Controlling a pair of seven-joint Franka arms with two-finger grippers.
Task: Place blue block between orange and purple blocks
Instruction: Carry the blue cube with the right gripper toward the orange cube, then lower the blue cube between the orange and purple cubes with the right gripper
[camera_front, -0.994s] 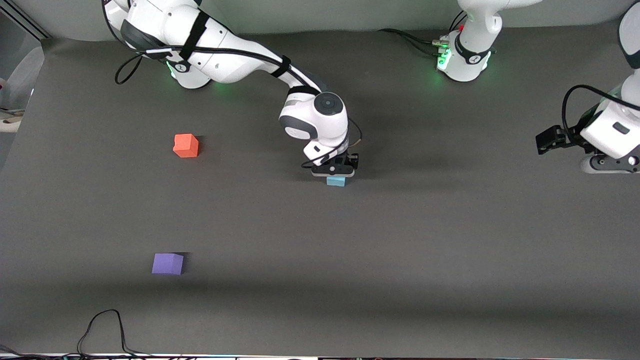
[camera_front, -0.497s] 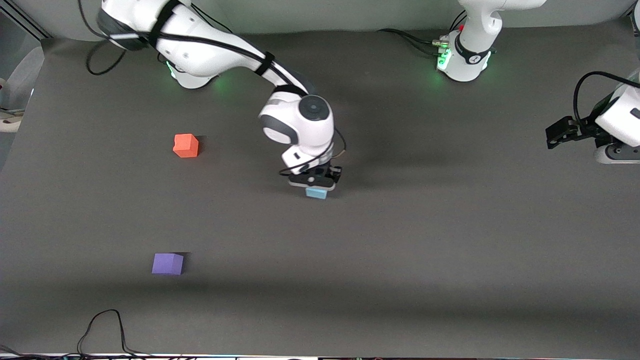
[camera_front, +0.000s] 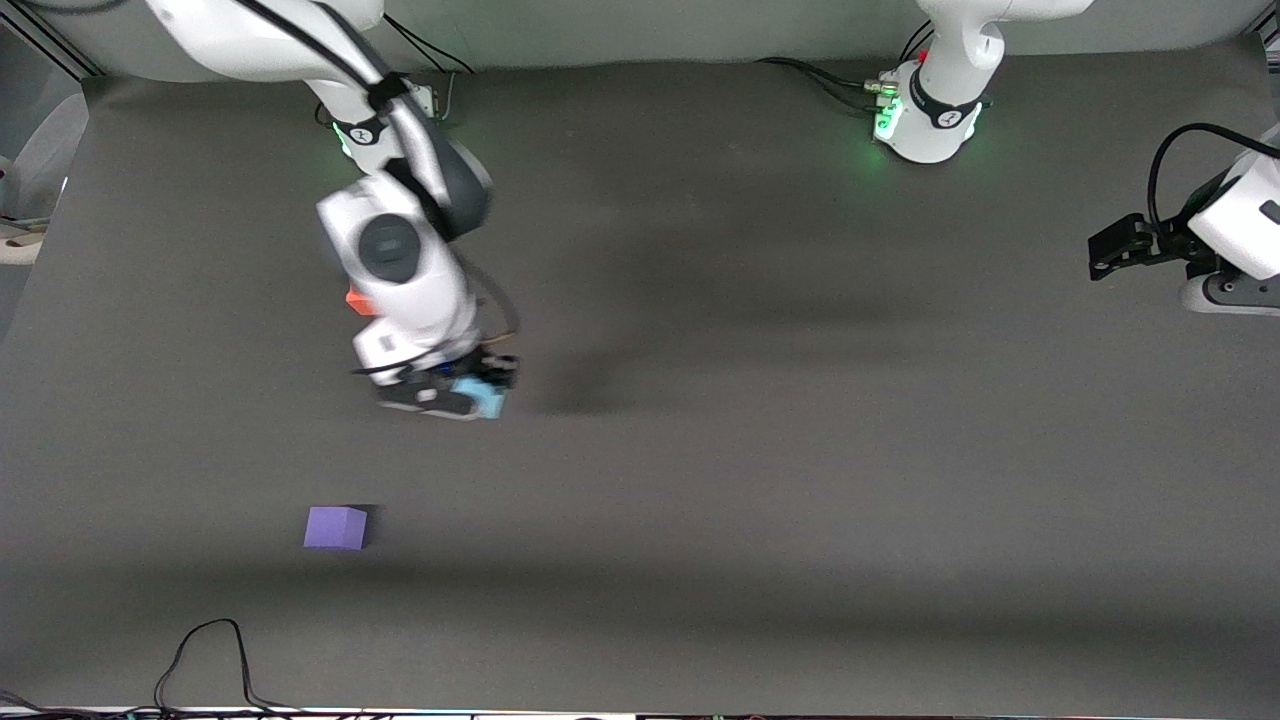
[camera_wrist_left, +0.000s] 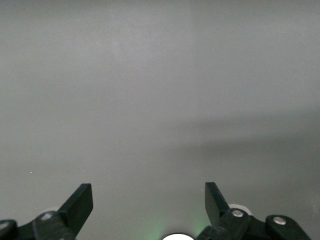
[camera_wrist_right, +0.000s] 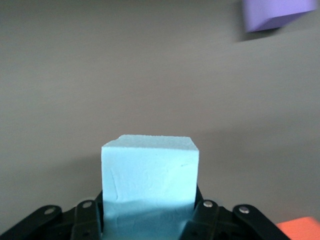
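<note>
Dark grey matte sheeting covers the table (camera_front: 800, 480), smooth and uniform, with soft shadows lying across it. Over it, the right gripper (camera_front: 470, 395) holds the blue block (camera_wrist_right: 149, 180) clamped between its black fingers; the block is a light sky-blue cube with a faintly grainy, foam-like face and crisp edges, lifted off the surface but still short of the stretch between the other two cubes. The orange block (camera_front: 354, 299), orange-red and matte, lies farther from the front camera and is mostly covered by the right arm's white wrist; only a corner shows. The purple block (camera_front: 336, 527), a violet cube with a lighter top face, sits on the sheeting nearer to the front camera, well apart from the gripper. The left gripper (camera_wrist_left: 148, 210) waits over the left arm's end of the table, its two flat, dark, wedge-shaped fingers spread wide with nothing between them.
</note>
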